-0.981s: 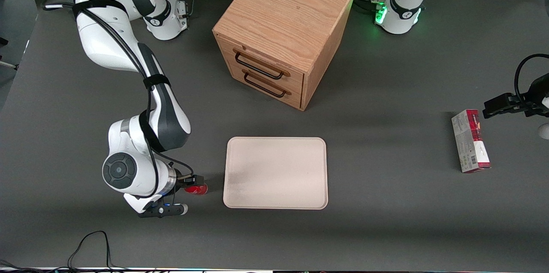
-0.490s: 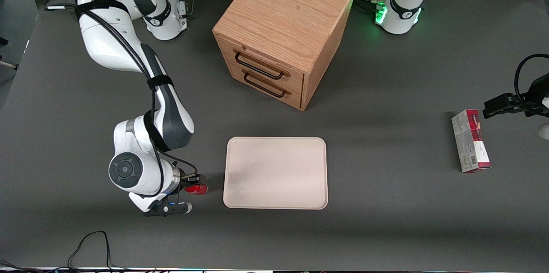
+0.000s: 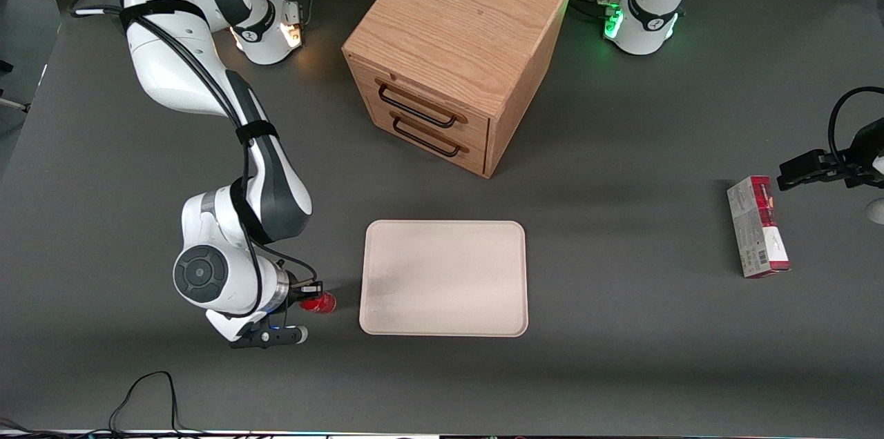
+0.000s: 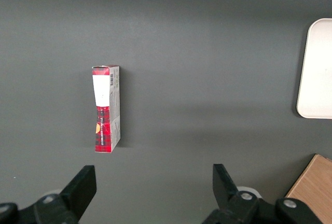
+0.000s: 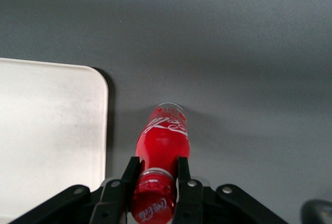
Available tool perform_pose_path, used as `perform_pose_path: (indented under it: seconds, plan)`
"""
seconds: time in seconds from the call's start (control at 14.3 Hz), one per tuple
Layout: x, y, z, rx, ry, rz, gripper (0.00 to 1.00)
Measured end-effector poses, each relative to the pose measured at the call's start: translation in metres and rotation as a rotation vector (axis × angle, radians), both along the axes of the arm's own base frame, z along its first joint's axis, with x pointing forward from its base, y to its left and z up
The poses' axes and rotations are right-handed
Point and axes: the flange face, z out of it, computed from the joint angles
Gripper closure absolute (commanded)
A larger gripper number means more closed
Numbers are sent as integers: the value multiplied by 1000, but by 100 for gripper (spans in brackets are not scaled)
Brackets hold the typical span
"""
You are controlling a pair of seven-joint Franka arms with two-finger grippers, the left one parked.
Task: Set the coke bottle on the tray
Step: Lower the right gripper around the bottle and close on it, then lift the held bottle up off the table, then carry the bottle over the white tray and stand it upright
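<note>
We find the gripper (image 3: 309, 297), lower left of the front frame, with jaws clamped on the bottle (image 5: 162, 140) neck; lifted low, it apparently could strike the tray (image 3: 443, 278) rim.

Red coke bottle (image 5: 162, 140) with white script; cream-white tray (image 3: 444, 278); black gripper (image 5: 155, 182) fingers (image 5: 128, 176).

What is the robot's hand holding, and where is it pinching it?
The gripper holds the coke bottle by its neck, just under the cap, beside the tray.
</note>
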Motion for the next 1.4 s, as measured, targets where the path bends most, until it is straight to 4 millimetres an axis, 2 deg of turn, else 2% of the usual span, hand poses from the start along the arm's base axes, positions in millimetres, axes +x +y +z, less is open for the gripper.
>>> perform_pose_path:
  seconds: [0.21, 0.35, 0.49, 0.63, 0.91, 1.05, 1.19, 1.33, 1.4]
  plan:
    - [1, -1, 7, -1, -14, 4, 94]
    - [3, -5, 31, 1, -44, 10, 94]
    - [-1, -10, 72, 5, -59, 10, 94]
    - [-13, -14, 122, 3, -45, 10, 94]
    - [-54, -23, 236, 11, -48, 14, 94]
    - [-73, -29, 272, 14, -51, 15, 94]
    - [-79, -28, 283, 18, -58, 20, 94]
    - [-79, -17, 277, 23, -54, 38, 94]
    - [-80, -5, 273, 30, -56, 56, 94]
